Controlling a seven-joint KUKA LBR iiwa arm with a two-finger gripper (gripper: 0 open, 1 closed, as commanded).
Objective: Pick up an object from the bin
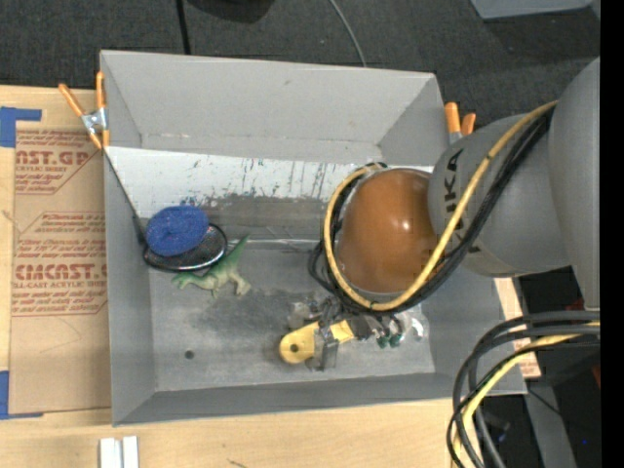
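Presently the end effector (327, 347) sits by the front edge of the grey metal bin (263, 105), at a small yellow plastic piece (295, 347); its opening cannot be told. The piece is judged light, stiff and slippery; take it across the narrow part.

Bin floor (258, 310) lies bare between dinosaur (219, 277) and yellow piece (300, 345).

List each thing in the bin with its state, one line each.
Gripper: low, near the front wall.
Yellow piece: on the bin floor, right at the gripper; grip unclear.
Blue round pad: flat on a dark ring, left side.
Green toy dinosaur: beside the pad, untouched.
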